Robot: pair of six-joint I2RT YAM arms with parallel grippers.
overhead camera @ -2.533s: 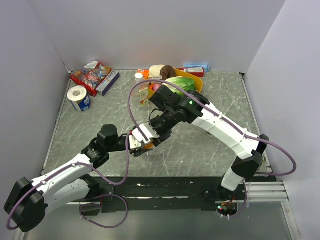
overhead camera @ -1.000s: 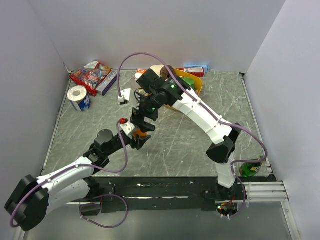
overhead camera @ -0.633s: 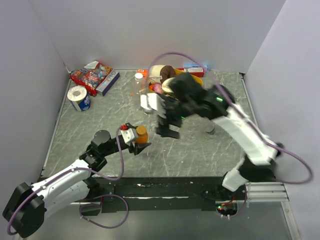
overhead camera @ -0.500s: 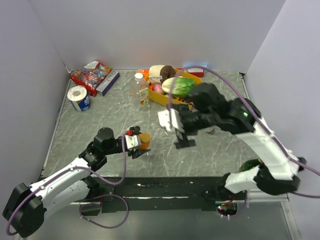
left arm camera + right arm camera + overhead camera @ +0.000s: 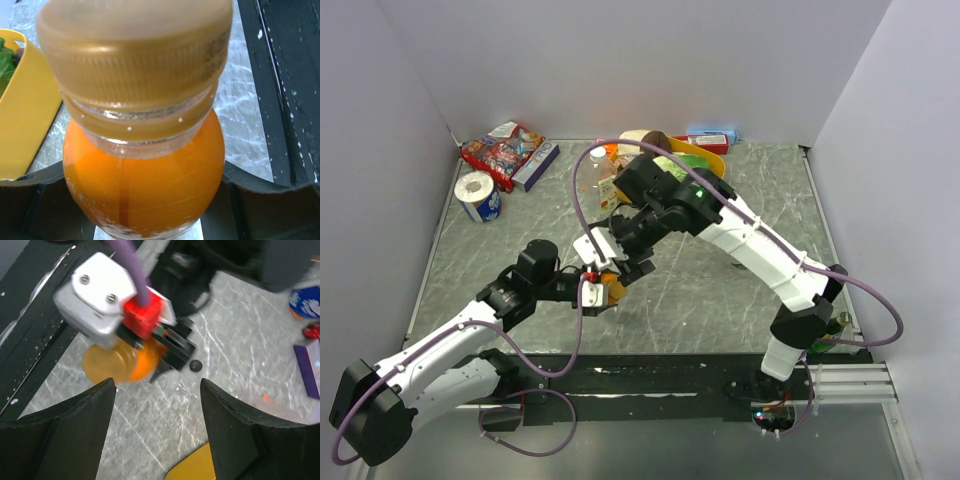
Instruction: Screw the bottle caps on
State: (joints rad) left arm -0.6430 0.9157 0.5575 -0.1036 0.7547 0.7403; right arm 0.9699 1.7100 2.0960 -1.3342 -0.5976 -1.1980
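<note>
The orange-gold cap [image 5: 135, 55] sits on the neck of the orange bottle [image 5: 142, 175]. I have my left tool [image 5: 599, 293] clamped on that bottle's body, one finger on each side. My right tool [image 5: 156, 392] hangs just above the left tool, its fingers spread apart with nothing between them. A black cap [image 5: 195, 365] lies on the surface [image 5: 720, 290] just beside the left tool.

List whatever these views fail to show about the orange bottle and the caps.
- Cap threads: left wrist view, the orange-gold cap covers the neck of the orange bottle; tightness unknown.
- Same bottle, top view: mostly hidden under the left gripper and right gripper.
- Black cap: right wrist view, small and blurred.
- White cap: top view, small, on the clear bottle at the back.
</note>
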